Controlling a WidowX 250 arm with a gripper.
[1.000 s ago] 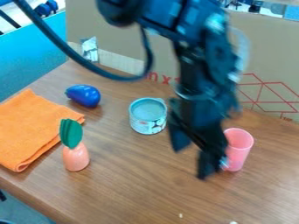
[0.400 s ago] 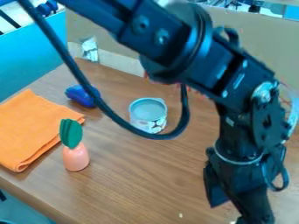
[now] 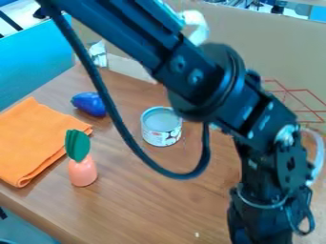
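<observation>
At the lower right, the black gripper (image 3: 262,217) hangs low over the table, its lower end cut off by the bottom edge. Whether it holds anything cannot be told. Well to its upper left stands a small open-topped can (image 3: 161,127) with a pale label. Further left, an orange carrot toy (image 3: 83,171) with a green top (image 3: 77,145) is upright. Behind it lies a blue eggplant-like toy (image 3: 89,104). A folded orange cloth (image 3: 35,143) covers the table's left part.
The wooden table (image 3: 153,205) is backed by a cardboard wall (image 3: 280,57) with red print. A blue panel (image 3: 32,64) stands at the left. The arm's dark cable loops low in front of the can.
The arm and gripper have moved right and down towards the bottom edge. The arm now covers the spot where the pink cup was seen. The can, carrot, blue toy and cloth are unmoved.
</observation>
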